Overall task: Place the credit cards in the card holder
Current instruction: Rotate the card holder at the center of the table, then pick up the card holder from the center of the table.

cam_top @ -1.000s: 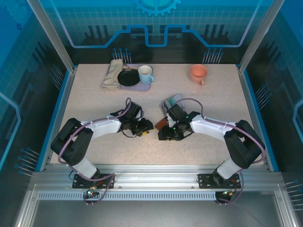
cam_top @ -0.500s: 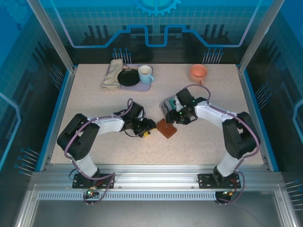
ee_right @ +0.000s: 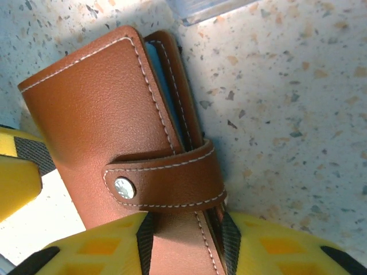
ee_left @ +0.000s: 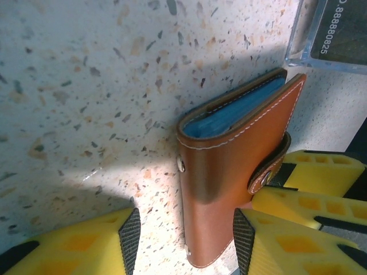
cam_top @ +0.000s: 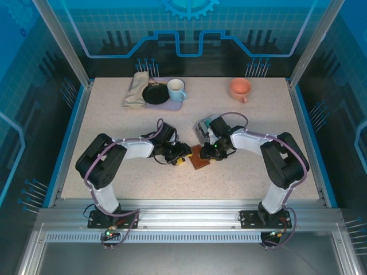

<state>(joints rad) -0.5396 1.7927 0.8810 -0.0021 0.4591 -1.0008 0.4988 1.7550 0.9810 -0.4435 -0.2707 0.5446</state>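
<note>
The brown leather card holder [cam_top: 199,158] lies closed on the table between both arms, its snap tab [ee_right: 166,180] fastened and blue slots [ee_left: 229,112] showing at its edge. My left gripper [ee_left: 186,229] is open and straddles the holder's spine end [ee_left: 215,217], with a gap at the left pad. My right gripper [ee_right: 188,235] is closing on the card holder's open edge below the tab. In the top view the left gripper [cam_top: 181,154] and right gripper [cam_top: 212,150] meet at the holder. A dark card with white digits [ee_left: 347,28] lies in the tray.
The clear-grey box tray [cam_top: 205,127] sits just behind the holder. At the back left are a folded cloth [cam_top: 136,89], a black dish [cam_top: 155,93] and a pale blue mug [cam_top: 176,89]. An orange cup [cam_top: 240,88] stands at the back right.
My right gripper came down from beside the tray and began closing on the holder's edge. The holder turned and shifted slightly left. My left gripper crept right, up to the holder.
</note>
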